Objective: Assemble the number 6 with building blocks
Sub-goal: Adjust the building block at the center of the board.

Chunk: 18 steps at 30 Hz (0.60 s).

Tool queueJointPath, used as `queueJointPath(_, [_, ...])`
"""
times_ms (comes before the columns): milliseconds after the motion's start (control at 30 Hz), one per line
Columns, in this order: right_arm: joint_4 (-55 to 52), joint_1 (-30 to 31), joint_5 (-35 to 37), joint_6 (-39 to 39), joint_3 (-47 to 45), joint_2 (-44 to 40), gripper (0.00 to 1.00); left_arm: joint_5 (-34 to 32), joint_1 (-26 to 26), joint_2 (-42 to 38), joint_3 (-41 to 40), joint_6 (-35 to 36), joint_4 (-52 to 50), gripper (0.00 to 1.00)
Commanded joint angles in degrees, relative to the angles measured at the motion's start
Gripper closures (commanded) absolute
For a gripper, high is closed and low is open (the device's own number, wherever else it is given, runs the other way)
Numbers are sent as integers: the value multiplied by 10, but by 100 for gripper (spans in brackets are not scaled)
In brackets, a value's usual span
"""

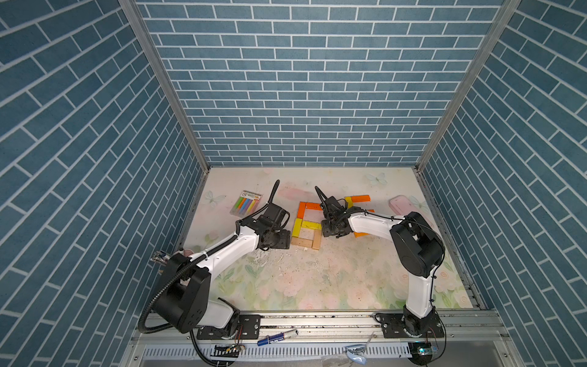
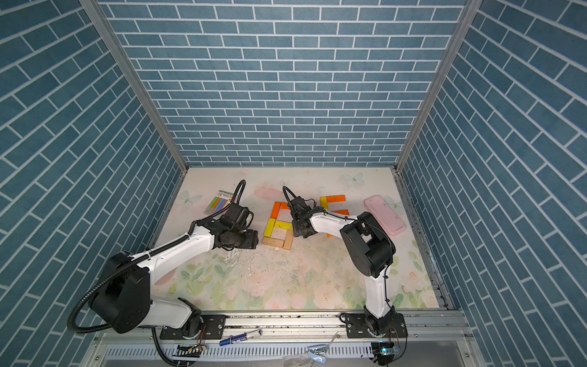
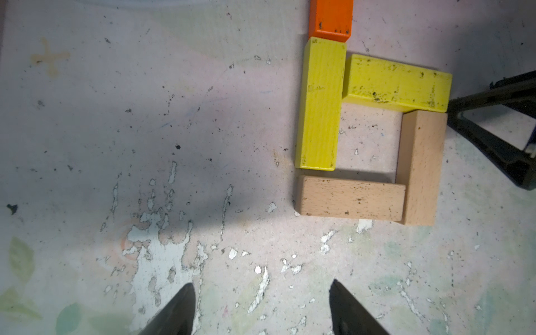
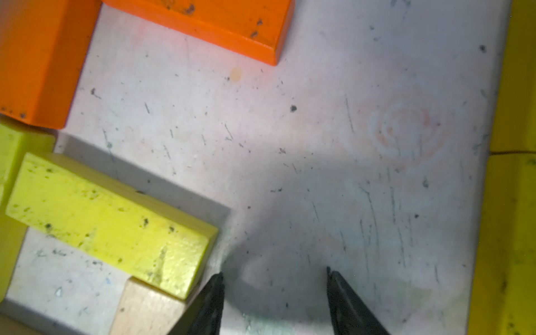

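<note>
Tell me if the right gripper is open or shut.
Open: the right gripper has its fingers standing apart over the table, with nothing between them.

Six flat wooden planks lie butted into a 6 — orange top plank (image 1: 313, 206), orange upright plank (image 3: 330, 17), yellow upright plank (image 3: 320, 107) below it, slightly tilted yellow crossbar plank (image 3: 397, 84), tan bottom plank (image 3: 351, 200) and tan side plank (image 3: 422, 168) closing the loop. Three orange planks (image 1: 360, 198) and two yellow planks (image 1: 348, 200) lie together near its right.

L gripper (image 3: 261, 290) jaws apart; R gripper (image 4: 275, 278) likewise.
</note>
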Motion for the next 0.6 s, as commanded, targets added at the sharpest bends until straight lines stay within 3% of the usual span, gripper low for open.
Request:
queueJointPath(0, [-10, -2, -4, 16, 11, 14, 40, -9, 4, 3, 11, 3, -8, 26])
queueJointPath(300, [-28, -2, 10, 1, 23, -29, 37, -10, 6, -4, 28, 8, -26, 24])
queueJointPath(567, [-25, -10, 116, -97, -52, -235, 28, -62, 6, -65, 85, 56, -64, 11])
